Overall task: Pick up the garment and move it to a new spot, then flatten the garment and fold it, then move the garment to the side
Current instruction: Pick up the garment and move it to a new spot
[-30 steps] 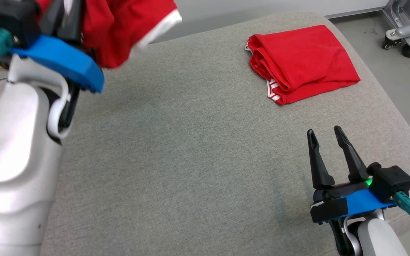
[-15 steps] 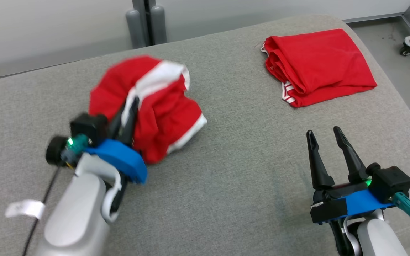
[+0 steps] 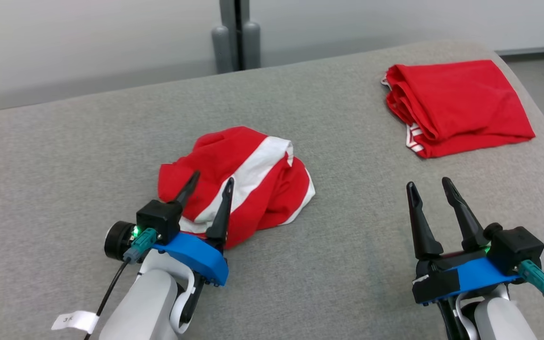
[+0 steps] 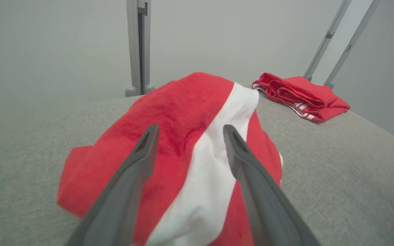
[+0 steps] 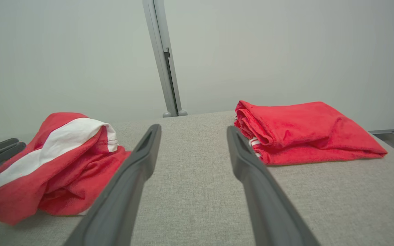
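left jaws: spread wide, nothing pinched. The fingers (image 3: 224,205) point up-frame at the lower left of the head view, tips overlapping the near edge of the crumpled garment (image 3: 248,184). Can't tell if they touch the cloth. In the left wrist view both fingers stand apart, with the garment's red and white cloth showing in the gap and past the tips.

right jaws: also spread wide, empty. Their fingers (image 3: 419,219) are at the lower right of the head view, over bare bench (image 3: 88,156), well apart from any cloth. In the right wrist view there is grey bench cover between them.

crumpled garment: red with a broad white stripe, bunched in a heap on the bench, centre of the head view, slightly left. Not flattened, not folded.

second garment (image 3: 461,104): red, folded, thin red-white striped trim at its left edge. Upper right of the head view, near the bench's rounded far corner, well apart from the heap.

Behind the bench: pale wall (image 3: 88,42), grey upright post (image 3: 236,33) at top centre. White label (image 3: 74,321) at bottom left, beside the left forearm (image 3: 144,307).
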Available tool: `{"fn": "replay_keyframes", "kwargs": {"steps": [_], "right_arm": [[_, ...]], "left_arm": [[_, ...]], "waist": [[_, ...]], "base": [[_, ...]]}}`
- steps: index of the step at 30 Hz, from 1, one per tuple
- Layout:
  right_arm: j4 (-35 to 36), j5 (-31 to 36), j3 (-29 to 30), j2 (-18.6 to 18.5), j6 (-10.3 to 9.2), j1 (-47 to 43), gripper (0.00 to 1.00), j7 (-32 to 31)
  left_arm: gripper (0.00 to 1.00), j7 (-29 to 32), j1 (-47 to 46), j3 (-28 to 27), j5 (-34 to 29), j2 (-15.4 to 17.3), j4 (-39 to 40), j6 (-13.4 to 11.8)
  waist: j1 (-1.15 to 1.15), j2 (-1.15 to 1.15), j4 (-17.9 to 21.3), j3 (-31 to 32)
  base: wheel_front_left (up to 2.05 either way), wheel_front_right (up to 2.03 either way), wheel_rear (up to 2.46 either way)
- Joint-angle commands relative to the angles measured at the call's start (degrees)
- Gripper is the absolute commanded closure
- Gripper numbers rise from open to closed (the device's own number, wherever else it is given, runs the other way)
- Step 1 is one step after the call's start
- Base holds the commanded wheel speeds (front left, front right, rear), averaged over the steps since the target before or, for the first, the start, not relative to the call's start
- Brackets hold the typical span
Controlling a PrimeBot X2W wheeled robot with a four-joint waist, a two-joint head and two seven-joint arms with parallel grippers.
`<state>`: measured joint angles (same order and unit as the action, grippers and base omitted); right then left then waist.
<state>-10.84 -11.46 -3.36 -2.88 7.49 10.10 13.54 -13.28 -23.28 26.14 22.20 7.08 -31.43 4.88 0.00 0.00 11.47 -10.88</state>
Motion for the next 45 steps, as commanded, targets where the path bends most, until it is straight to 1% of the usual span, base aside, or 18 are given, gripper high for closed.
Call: {"fn": "replay_keyframes", "kwargs": {"steps": [1, 4, 6, 7, 12, 19, 25, 31, 38, 45], "right_arm": [[-0.2, 0.4, 0.1, 0.0, 0.01, -0.7, 0.00, -0.2], [-0.3, 0.5, 0.2, 0.0, 0.01, -1.1, 0.00, -0.3], [-0.3, 0.4, 0.4, 0.0, 0.01, -1.4, 0.00, -0.4], [-0.3, 0.4, 0.4, 0.0, 0.01, -1.4, 0.00, -0.4], [-0.4, 0.1, 0.9, 0.0, 0.01, -2.3, 0.00, -0.7], [-0.2, 0.6, 1.5, 0.0, 0.01, -3.3, 0.00, -1.2], [-0.2, 0.8, 2.0, 0.0, 0.01, -4.1, 0.00, -1.6], [-0.2, 1.2, 2.5, 0.0, 0.02, -5.4, 0.00, -2.2], [0.0, 1.3, 2.8, 0.0, 0.01, -7.4, 0.00, -3.0], [0.3, 1.3, 2.9, 0.0, 0.01, -8.4, 0.00, -3.7]], "left_arm": [[0.00, -0.5, 0.0, -0.5, -0.2, 0.1, 0.4, -0.4], [0.00, -1.5, 1.2, -1.9, -0.6, 0.7, 2.2, -1.6], [0.00, -1.9, 2.4, -4.2, -0.7, 1.4, 4.7, -2.8], [0.00, -1.9, 2.4, -4.2, -0.7, 1.4, 4.7, -2.8], [0.00, -1.9, 6.4, -8.6, -1.7, 2.7, 10.2, -4.4], [0.00, -1.9, 12.1, -14.5, -3.7, 3.4, 15.7, -5.7], [0.00, -2.0, 16.5, -18.3, -5.0, 3.2, 18.2, -5.7], [0.00, -2.0, 20.3, -21.0, -6.2, 2.5, 19.3, -4.9], [0.00, -2.0, 23.1, -22.5, -7.5, 1.7, 18.9, -4.0], [0.00, -2.0, 23.8, -23.1, -8.7, 1.0, 18.3, -3.1]], "waist": [[0.00, 0.00, -0.2, 0.2], [0.00, 0.00, -1.6, 1.2], [0.00, 0.00, -3.0, 2.1], [0.00, 0.00, -3.0, 2.1], [0.00, 0.00, -5.2, 3.3], [0.00, 0.00, -8.1, 4.8], [0.00, 0.00, -9.8, 6.0], [0.00, 0.00, -10.9, 7.5], [0.00, 0.00, -11.2, 8.9], [0.00, 0.00, -11.1, 9.3]], "base": [[0.00, 0.00, 0.00], [0.00, 0.00, 0.00], [0.00, 0.00, 0.00], [0.00, 0.00, 0.00], [0.00, 0.00, 0.00], [0.00, 0.00, 0.00], [0.00, 0.00, 0.00], [0.00, 0.00, 0.00], [0.00, 0.00, 0.00], [0.00, 0.00, 0.00]]}}
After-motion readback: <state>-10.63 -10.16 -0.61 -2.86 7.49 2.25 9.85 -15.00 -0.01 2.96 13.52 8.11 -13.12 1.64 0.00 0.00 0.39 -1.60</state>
